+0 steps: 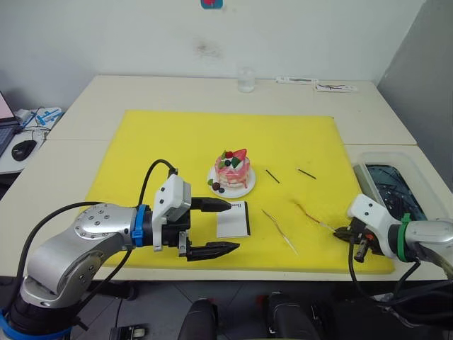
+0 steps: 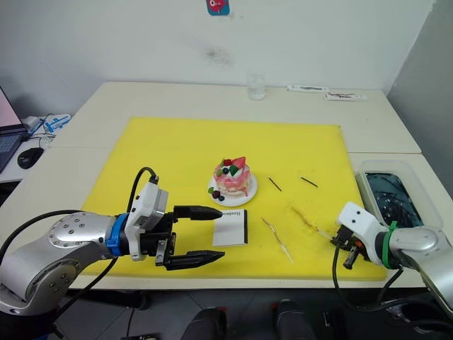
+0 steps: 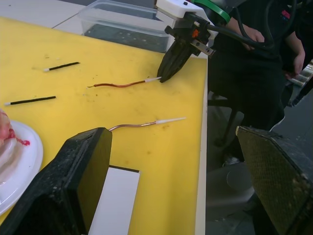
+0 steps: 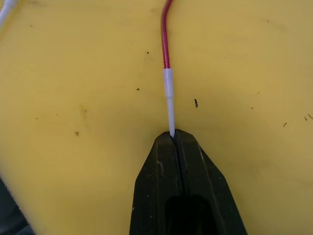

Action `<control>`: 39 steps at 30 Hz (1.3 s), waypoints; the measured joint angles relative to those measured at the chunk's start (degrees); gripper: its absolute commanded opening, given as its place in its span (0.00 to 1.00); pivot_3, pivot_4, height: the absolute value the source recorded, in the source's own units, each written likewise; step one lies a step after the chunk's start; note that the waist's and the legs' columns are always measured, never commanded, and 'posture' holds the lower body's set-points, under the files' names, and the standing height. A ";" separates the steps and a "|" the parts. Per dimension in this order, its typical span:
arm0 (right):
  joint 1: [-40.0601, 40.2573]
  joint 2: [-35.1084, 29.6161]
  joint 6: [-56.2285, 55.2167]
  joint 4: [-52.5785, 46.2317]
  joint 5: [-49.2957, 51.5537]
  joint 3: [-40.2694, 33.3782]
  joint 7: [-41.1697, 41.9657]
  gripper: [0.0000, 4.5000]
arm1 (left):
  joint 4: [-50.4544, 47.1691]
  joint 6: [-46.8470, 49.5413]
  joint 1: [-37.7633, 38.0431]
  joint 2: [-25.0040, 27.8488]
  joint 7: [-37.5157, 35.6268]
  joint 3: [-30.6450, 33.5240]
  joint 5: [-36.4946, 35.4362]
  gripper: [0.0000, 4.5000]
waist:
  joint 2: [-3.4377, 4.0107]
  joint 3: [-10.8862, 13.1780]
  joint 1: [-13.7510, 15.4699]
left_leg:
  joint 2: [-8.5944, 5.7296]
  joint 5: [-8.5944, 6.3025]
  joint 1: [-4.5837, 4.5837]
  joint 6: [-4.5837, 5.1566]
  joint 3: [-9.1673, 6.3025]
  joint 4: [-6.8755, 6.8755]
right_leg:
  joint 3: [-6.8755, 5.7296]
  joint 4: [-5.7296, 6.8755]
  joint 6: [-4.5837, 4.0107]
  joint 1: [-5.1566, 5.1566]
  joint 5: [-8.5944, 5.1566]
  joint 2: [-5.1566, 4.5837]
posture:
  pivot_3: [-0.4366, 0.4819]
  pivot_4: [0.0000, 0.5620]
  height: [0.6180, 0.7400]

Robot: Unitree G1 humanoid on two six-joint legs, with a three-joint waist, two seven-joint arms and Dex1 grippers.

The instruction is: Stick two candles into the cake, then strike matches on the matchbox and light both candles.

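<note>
The pink-and-white cake sits on its small white plate mid-mat. Two short dark matches lie to its right. The white matchbox lies flat in front of the cake, and my left gripper is open with its fingers either side of the box's left end. One wavy candle lies loose right of the box. A second candle lies on the mat further right. My right gripper is shut, pinching that candle's pale tip at its fingertips.
A yellow mat covers the table's middle. A clear plastic container stands just off its right edge, close to my right arm. At the back stands a glass. A person in dark clothes is beyond the table's edge.
</note>
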 measured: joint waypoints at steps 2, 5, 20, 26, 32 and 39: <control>-0.22 0.02 1.34 -0.03 0.77 -0.62 0.05 0.01 | 0.00 -0.02 0.39 0.01 -0.01 0.00 0.11 1.00 | 0.00 0.00 0.00 | 0.00 0.00 0.00 0.00 0.00 -0.01 | 0.00 0.00 0.00 0.00 0.00 0.00 | 0.48 0.27 1.00; -0.35 -0.02 2.98 -0.03 2.46 -1.86 0.15 0.01 | 0.01 -0.06 0.71 0.03 -0.01 -0.02 0.51 1.00 | 0.00 0.00 0.03 | 0.00 0.00 -0.03 0.00 -0.01 -0.03 | 0.00 0.00 0.00 -0.01 0.00 0.00 | 0.48 0.27 1.00; -5.66 6.33 7.65 -2.42 19.63 -18.61 2.74 0.01 | 6.53 12.01 2.04 -5.59 11.88 7.77 -17.46 1.00 | -0.01 0.01 -0.01 | 0.01 0.00 -0.06 0.01 -0.07 -0.04 | -0.02 0.02 0.03 -0.05 0.02 0.02 | 0.48 0.27 1.00; -16.13 18.57 12.23 -4.24 33.89 -19.38 -7.44 0.01 | 10.24 17.33 -0.80 -8.92 26.36 9.32 -41.60 1.00 | -0.01 0.01 -0.06 | 0.01 0.00 -0.08 0.01 -0.12 -0.05 | -0.02 0.07 0.07 -0.06 0.05 0.03 | 0.48 0.27 1.00; -22.94 25.09 13.57 -3.49 43.48 -15.57 -16.11 0.01 | 10.51 15.04 -5.61 -15.09 39.77 4.00 -54.99 1.00 | -0.01 0.01 0.15 | -0.03 0.00 -0.16 0.00 -0.18 -0.06 | -0.03 0.04 0.19 -0.06 0.15 0.03 | 0.48 0.27 1.00; -23.82 25.63 13.53 -1.74 49.48 -12.56 -19.20 0.01 | 11.18 11.46 -8.10 -18.72 46.97 1.19 -61.18 1.00 | 0.00 0.00 0.08 | -0.04 0.00 -0.14 0.01 -0.18 -0.12 | -0.04 0.06 0.14 -0.09 0.13 0.04 | 0.48 0.27 1.00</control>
